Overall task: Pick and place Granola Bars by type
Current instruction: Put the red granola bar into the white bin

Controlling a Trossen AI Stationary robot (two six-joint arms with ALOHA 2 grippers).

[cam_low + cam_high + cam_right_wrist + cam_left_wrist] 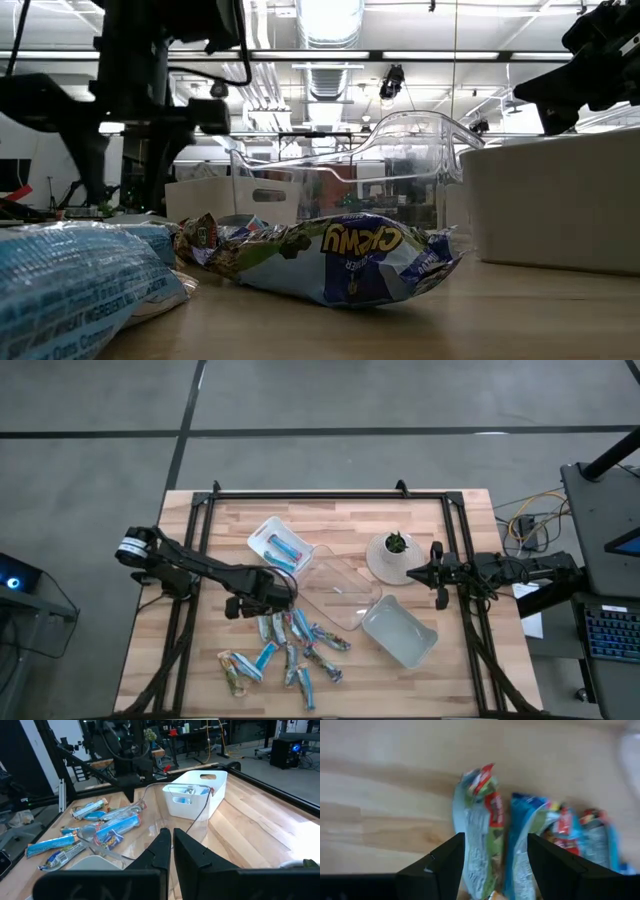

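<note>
Several granola bars (295, 650) in blue, silvery-blue and greenish wrappers lie flat in a loose pile on the wooden table near its front edge. My left gripper (262, 600) points down over the pile's far left end and is open. In the left wrist view its fingers (495, 840) stand on either side of a greenish bar (480, 835), with a blue bar (522, 845) beside it; they touch neither. My right gripper (437, 575) waits level at the table's right edge, shut (172, 845), with nothing in it.
A small white tray (262, 532) holding two or three blue bars stands behind the pile. A clear tray (335, 592) lies at the middle, a pale tray (400, 632) to its right. A potted plant (394, 555) stands on the far right.
</note>
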